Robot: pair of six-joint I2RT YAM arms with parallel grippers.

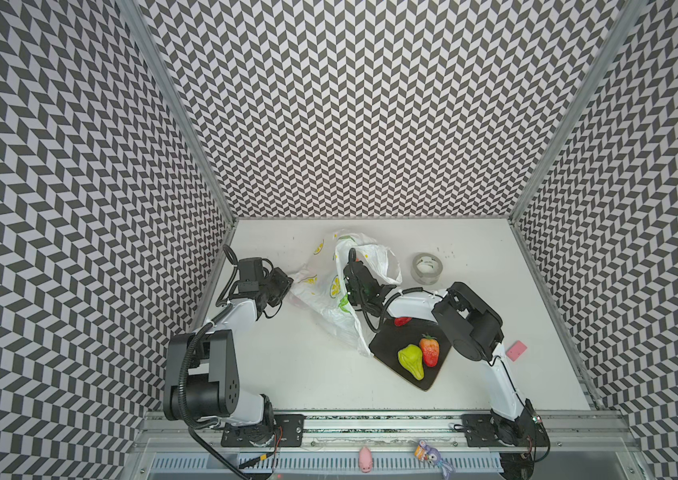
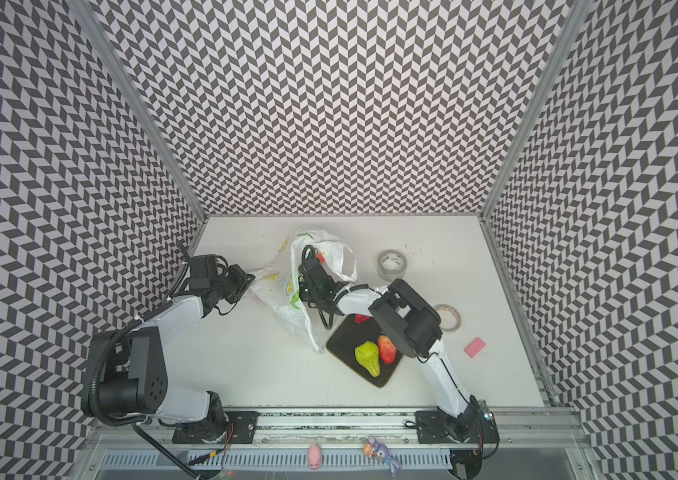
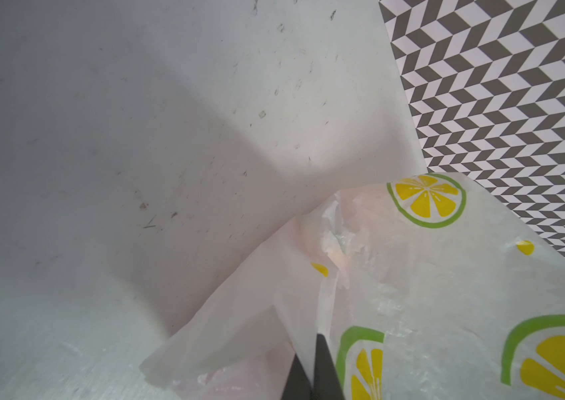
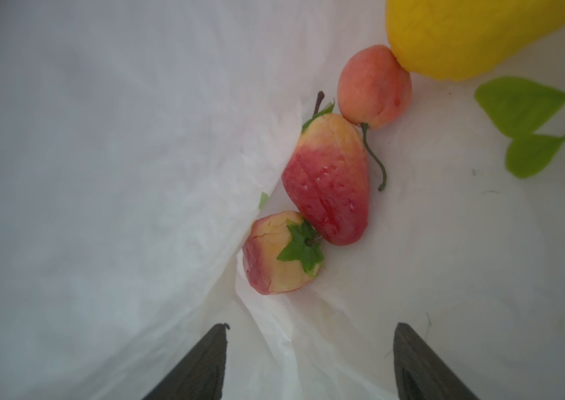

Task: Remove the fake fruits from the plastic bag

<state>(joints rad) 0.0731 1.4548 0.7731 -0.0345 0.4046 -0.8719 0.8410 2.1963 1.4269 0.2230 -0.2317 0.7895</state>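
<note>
The plastic bag [image 1: 324,299] lies crumpled at the table's middle back, white with lemon prints. My left gripper [image 3: 312,346] is shut on a fold of the bag's left edge, also seen in a top view [image 1: 289,286]. The right arm reaches into the bag's mouth [image 1: 370,257], its fingertips hidden there in both top views. Inside, my right gripper [image 4: 310,327] stands open just short of a small strawberry [image 4: 281,256]. Beyond it lie a larger strawberry [image 4: 327,183], a red-pink round fruit [image 4: 374,86] and a yellow pear [image 4: 464,31]. Outside the bag, a green pear [image 1: 411,360], a strawberry [image 1: 429,351] and a red fruit [image 1: 403,321] rest on a black board [image 1: 385,347].
A clear tape roll [image 1: 426,268] stands right of the bag, and a second roll [image 2: 447,318] shows behind the right arm. A pink block [image 1: 516,350] lies at the right. A pig figurine [image 1: 366,458] and a purple toy [image 1: 432,455] sit on the front rail.
</note>
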